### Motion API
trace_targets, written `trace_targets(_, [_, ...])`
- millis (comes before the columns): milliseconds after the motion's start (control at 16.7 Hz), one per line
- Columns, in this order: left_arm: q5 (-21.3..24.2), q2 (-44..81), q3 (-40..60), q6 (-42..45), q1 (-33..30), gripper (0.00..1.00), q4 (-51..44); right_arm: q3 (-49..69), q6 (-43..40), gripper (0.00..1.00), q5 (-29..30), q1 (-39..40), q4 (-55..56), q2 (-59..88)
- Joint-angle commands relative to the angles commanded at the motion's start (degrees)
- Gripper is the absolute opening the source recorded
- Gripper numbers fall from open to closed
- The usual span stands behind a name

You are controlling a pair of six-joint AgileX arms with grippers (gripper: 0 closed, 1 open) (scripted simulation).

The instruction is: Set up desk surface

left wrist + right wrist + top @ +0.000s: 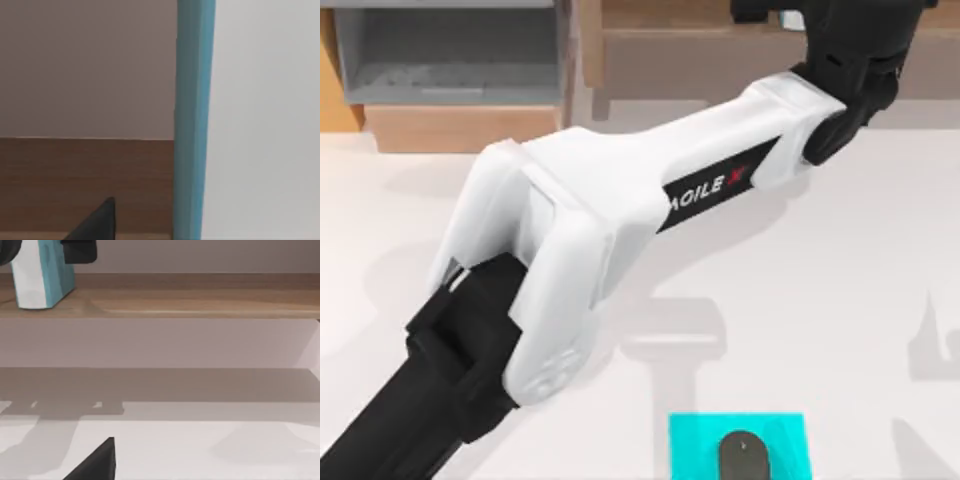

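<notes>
The desk surface (840,290) is the wide white tabletop, also seen in the right wrist view (200,450). My left arm stretches from the lower left across it to the wooden shelf (720,50) at the back. Its gripper (825,20) is up there, and in the right wrist view the left gripper (42,252) is open around an upright teal and white box (37,282) standing on the shelf board (190,302). That box (195,120) sits close up in the left wrist view. A dark part of my right gripper (97,462) shows low over the tabletop, facing the shelf.
A cyan pad (695,440) with a dark mouse (744,458) lies at the front edge. An open drawer (450,60) with a grey inside stands at the back left. The left arm's white link (620,220) spans the middle of the table.
</notes>
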Motion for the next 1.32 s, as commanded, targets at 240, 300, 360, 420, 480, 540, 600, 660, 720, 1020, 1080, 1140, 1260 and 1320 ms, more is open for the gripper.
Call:
trace_targets(240, [0.52,1.56,2.92,-0.06,0.51,1.0,-1.61,0.0,0.0,1.0,0.0,0.0,0.0,0.0])
trace_targets(300, [0.52,1.56,2.92,-0.06,0.51,1.0,-1.61,0.0,0.0,1.0,0.0,0.0,0.0,0.0])
trace_targets(360, [0.52,1.56,2.92,-0.06,0.51,1.0,-1.61,0.0,0.0,1.0,0.0,0.0,0.0,0.0])
trace_targets(420, [0.52,1.56,2.92,-0.06,0.51,0.92,-1.61,0.0,0.0,1.0,0.0,0.0,0.0,0.0])
trace_targets(480, [0.52,1.56,2.92,-0.06,0.51,0.85,-1.61,0.0,0.0,1.0,0.0,0.0,0.0,0.0])
trace_targets(540, [0.52,1.56,2.92,-0.06,0.51,0.77,-1.61,0.0,0.0,1.0,0.0,0.0,0.0,0.0])
trace_targets(600, [0.52,1.56,2.92,-0.06,0.51,0.7,-1.61,0.0,0.0,1.0,0.0,0.0,0.0,0.0])
trace_targets(660, [0.52,1.56,2.92,-0.06,0.51,0.62,-1.61,0.0,0.0,1.0,0.0,0.0,0.0,0.0])
trace_targets(720, [0.52,1.56,2.92,-0.06,0.51,0.55,-1.61,0.0,0.0,1.0,0.0,0.0,0.0,0.0])
trace_targets(1020, [0.52,1.56,2.92,-0.06,0.51,0.17,-1.61,0.0,0.0,1.0,0.0,0.0,0.0,0.0])
trace_targets(1080, [0.52,1.56,2.92,-0.06,0.51,0.1,-1.61,0.0,0.0,1.0,0.0,0.0,0.0,0.0])
trace_targets(1140, [0.52,1.56,2.92,-0.06,0.51,0.02,-1.61,0.0,0.0,1.0,0.0,0.0,0.0,0.0])
trace_targets(1260, [0.52,1.56,2.92,-0.06,0.51,0.0,-1.61,0.0,0.0,1.0,0.0,0.0,0.0,0.0])
trace_targets(1320, [0.52,1.56,2.92,-0.06,0.51,0.0,-1.61,0.0,0.0,1.0,0.0,0.0,0.0,0.0])
